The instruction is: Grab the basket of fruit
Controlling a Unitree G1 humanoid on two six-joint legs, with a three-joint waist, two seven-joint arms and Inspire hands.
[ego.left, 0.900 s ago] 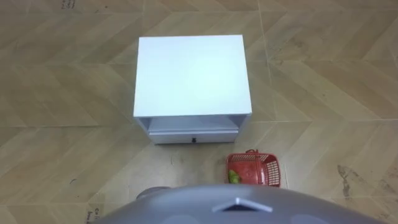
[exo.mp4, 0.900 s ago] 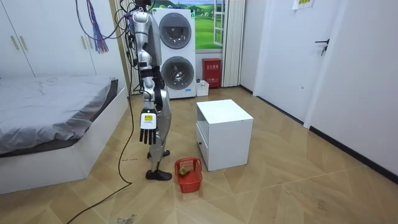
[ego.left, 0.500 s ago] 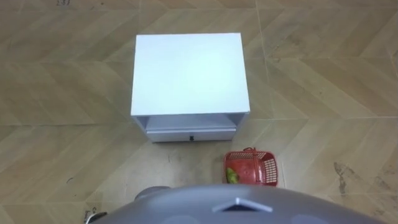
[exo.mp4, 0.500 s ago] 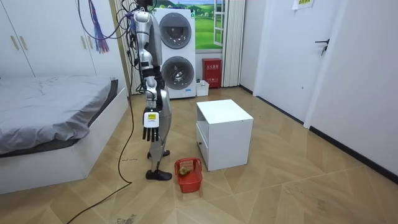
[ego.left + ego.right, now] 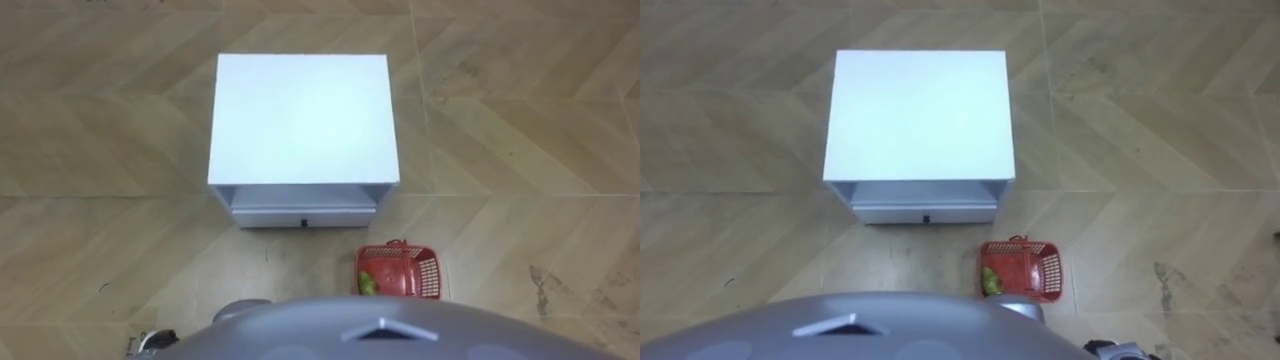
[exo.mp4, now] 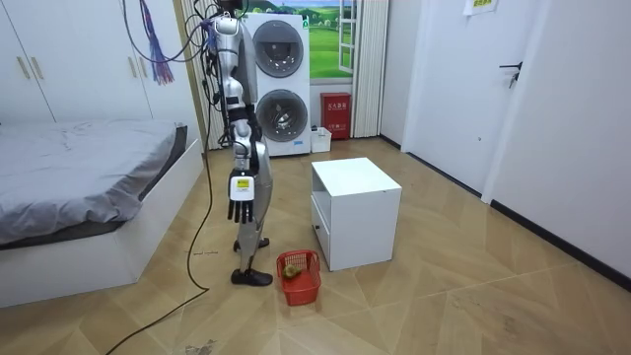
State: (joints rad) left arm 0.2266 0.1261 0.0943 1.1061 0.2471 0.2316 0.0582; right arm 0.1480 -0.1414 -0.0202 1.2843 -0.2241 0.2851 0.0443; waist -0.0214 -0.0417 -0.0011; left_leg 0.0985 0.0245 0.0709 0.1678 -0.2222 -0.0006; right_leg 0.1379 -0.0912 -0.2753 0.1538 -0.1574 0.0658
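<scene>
We are hanging our right robot hand (image 6: 242, 197) straight down, slack and empty. Our left robot hand (image 5: 152, 344) is showing cut off at bottom left; we cannot tell its state. The basket (image 5: 397, 271) is sitting on the floor (image 5: 500, 120), lower right.

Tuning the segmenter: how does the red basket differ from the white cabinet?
Colour: the basket is red, the cabinet white. Size: the basket is far smaller and lower than the cabinet. Build: the basket is open-topped, slotted, with fruit inside; the cabinet is a solid-walled box with a drawer low in front. Both stand on the wood floor, apart.
</scene>
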